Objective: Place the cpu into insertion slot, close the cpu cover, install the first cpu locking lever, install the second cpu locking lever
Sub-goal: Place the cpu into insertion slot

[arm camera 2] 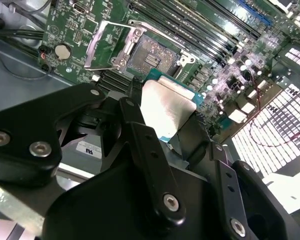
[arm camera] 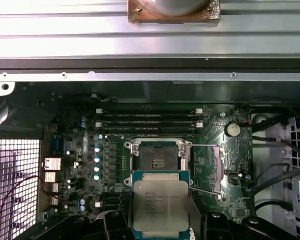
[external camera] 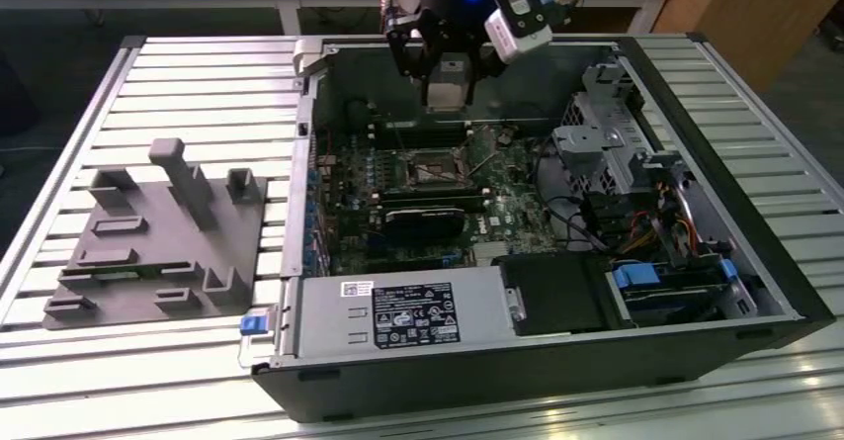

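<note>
My gripper [external camera: 446, 92] hangs over the back part of the open computer case, shut on the cpu [external camera: 449, 76]. In the first wrist view the cpu [arm camera: 161, 206] shows its silvery top, held flat between the black fingers [arm camera: 115, 222]. The insertion slot [arm camera: 159, 157] lies just beyond it on the green motherboard [arm camera: 70, 150], open and with its dark contact field bare. In the second wrist view the cpu [arm camera 2: 166, 107] is above the board, short of the insertion slot [arm camera 2: 151, 52]. The metal cpu cover [arm camera 2: 107, 46] stands raised beside it. A thin locking lever [arm camera: 205, 146] lies alongside the socket.
Memory slots [arm camera: 150, 120] run behind the socket. A black card [external camera: 425, 224], the power supply [external camera: 395, 313] and a drive cage with cables [external camera: 620, 163] crowd the case. A grey fixture [external camera: 152, 232] sits on the slatted table at the exterior view's left.
</note>
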Controlling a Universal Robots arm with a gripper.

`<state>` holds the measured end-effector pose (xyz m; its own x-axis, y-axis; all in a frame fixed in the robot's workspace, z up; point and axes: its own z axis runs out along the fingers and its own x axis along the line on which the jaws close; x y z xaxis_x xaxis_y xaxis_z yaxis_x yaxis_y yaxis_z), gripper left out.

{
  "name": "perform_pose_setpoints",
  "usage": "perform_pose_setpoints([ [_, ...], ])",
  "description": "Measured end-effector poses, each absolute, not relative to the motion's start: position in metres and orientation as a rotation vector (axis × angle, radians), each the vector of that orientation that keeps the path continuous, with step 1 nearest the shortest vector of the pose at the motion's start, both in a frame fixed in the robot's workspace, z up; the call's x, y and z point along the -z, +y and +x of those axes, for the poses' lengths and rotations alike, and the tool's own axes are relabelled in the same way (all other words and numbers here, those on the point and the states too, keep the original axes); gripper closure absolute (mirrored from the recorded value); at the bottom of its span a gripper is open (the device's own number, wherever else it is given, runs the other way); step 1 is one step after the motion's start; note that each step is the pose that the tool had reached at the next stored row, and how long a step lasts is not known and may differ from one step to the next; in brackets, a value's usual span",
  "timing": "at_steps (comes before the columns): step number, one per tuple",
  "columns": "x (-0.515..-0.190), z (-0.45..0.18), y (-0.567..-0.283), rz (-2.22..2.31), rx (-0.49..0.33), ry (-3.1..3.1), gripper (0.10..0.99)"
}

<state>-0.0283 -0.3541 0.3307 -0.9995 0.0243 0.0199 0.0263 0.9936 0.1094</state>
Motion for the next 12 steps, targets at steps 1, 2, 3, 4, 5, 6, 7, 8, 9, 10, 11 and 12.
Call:
perform_pose_setpoints([
  [1, -0.329, -0.028, -0.354, -0.040, 0.172, -3.118, 0.549],
  [2, -0.327, -0.028, -0.354, -0.040, 0.172, -3.118, 0.549],
  [3, -0.325, -0.028, -0.354, -0.040, 0.172, -3.118, 0.549],
  [4, -0.324, -0.028, -0.354, -0.040, 0.172, -3.118, 0.549],
  [5, -0.322, -0.028, -0.354, -0.040, 0.172, -3.118, 0.549],
  [6, -0.320, -0.028, -0.354, -0.040, 0.172, -3.118, 0.549],
  [7, -0.318, -0.028, -0.354, -0.040, 0.171, -3.118, 0.549],
  [8, -0.316, -0.028, -0.354, -0.040, 0.172, -3.118, 0.549],
  [9, -0.315, -0.028, -0.354, -0.040, 0.172, -3.118, 0.549],
  [10, -0.313, -0.028, -0.354, -0.040, 0.172, -3.118, 0.549],
  [11, -0.311, -0.028, -0.354, -0.040, 0.172, -3.118, 0.549],
  [12, -0.309, -0.028, -0.354, -0.040, 0.172, -3.118, 0.549],
])
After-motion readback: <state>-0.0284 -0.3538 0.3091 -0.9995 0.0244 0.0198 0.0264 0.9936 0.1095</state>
